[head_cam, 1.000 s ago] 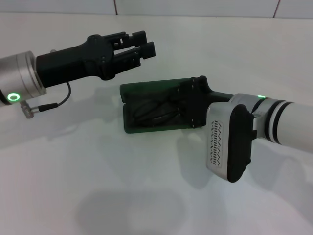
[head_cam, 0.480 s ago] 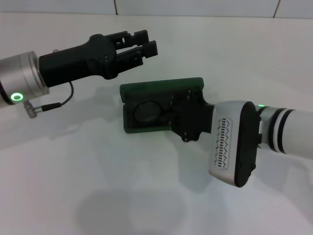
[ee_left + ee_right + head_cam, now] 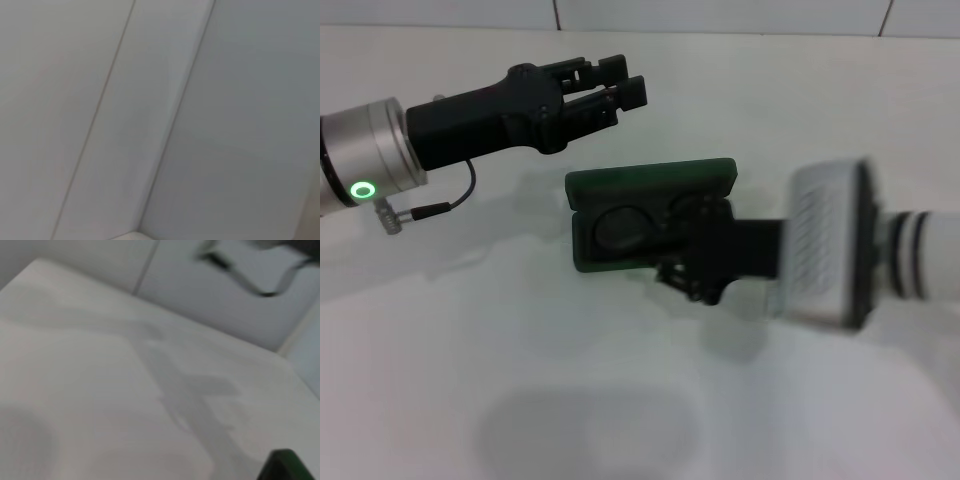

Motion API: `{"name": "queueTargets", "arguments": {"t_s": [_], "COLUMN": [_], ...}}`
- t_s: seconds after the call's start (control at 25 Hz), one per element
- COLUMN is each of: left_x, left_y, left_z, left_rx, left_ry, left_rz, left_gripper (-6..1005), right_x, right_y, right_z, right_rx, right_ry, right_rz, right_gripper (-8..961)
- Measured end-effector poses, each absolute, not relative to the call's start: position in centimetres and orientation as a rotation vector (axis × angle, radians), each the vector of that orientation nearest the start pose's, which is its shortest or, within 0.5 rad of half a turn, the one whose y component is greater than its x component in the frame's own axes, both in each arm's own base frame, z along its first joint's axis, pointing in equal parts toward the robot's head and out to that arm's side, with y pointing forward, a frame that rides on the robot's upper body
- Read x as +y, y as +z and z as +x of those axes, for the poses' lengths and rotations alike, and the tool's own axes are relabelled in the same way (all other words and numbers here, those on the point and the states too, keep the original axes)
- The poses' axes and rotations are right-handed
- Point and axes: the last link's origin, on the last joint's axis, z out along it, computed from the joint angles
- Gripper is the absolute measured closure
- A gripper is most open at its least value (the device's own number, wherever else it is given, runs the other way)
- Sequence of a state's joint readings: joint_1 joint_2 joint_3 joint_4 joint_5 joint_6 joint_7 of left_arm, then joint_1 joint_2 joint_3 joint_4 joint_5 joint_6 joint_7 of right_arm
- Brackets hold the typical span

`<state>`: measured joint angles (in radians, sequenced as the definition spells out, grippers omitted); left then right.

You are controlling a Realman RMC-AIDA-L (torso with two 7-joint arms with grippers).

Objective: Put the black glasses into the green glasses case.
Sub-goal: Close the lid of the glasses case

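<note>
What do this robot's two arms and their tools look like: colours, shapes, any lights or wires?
Both arms end in chunky matte black plastic. The left tool has blocky, notched black fingers on a tapering black body, joined to a silver metal cylinder with a glowing green ring light and a thin black cable running to a small metal plug. The right tool is black too, behind it a silver-white housing with a grille of slots, then a white arm with black bands.

Dark green glasses case [image 3: 650, 180], black glasses [image 3: 625, 228].

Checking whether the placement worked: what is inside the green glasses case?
The black glasses lie inside the open green glasses case; one lens shows clearly. The right gripper covers the case's right end.
</note>
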<state>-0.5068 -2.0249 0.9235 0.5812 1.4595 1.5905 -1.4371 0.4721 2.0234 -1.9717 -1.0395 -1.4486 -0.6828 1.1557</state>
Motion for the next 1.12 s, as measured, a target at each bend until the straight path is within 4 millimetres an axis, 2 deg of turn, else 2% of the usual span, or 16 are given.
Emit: {"name": "queueTargets", "arguments": {"t_s": [0.12,0.24,0.36,0.44,0.56,0.68,0.92,1.12], "left_x": [34.2,34.4,34.4,34.4,34.2,33.5,32.2,32.1], "left_y": [2.0,1.3,0.5,0.2,-0.3,-1.3,-3.1,-4.7], "left_z": [-23.1,-23.6,-23.8,-23.9,-23.9,-23.8,-23.9,-24.1], "left_rx": [-0.682,-0.701,-0.709,-0.707,-0.692,-0.655,-0.632,-0.69], "left_ry": [-1.155,-1.074,-0.997,-0.97,-0.922,-0.811,-0.652,-0.494], "left_rz": [-2.545,-2.565,-2.6,-2.618,-2.665,-2.785,-2.951,-3.002], "left_gripper": [468,467,466,466,465,464,462,461], "right_x": [33.7,34.0,34.6,34.8,34.8,35.0,35.5,35.9], "right_y": [-8.1,-4.4,-2.3,-2.0,-2.7,-3.2,-3.0,-2.6], "right_z": [16.6,19.1,21.7,23.1,23.8,24.2,24.3,24.2], "right_rx": [-0.189,0.008,0.211,0.306,0.361,0.409,0.433,0.429], "right_ry": [0.451,0.635,0.738,0.738,0.699,0.625,0.605,0.618], "right_rz": [-2.782,-2.796,-2.733,-2.7,-2.71,-2.716,-2.695,-2.668], "right_gripper": [703,703,701,701,700,699,697,696]}}
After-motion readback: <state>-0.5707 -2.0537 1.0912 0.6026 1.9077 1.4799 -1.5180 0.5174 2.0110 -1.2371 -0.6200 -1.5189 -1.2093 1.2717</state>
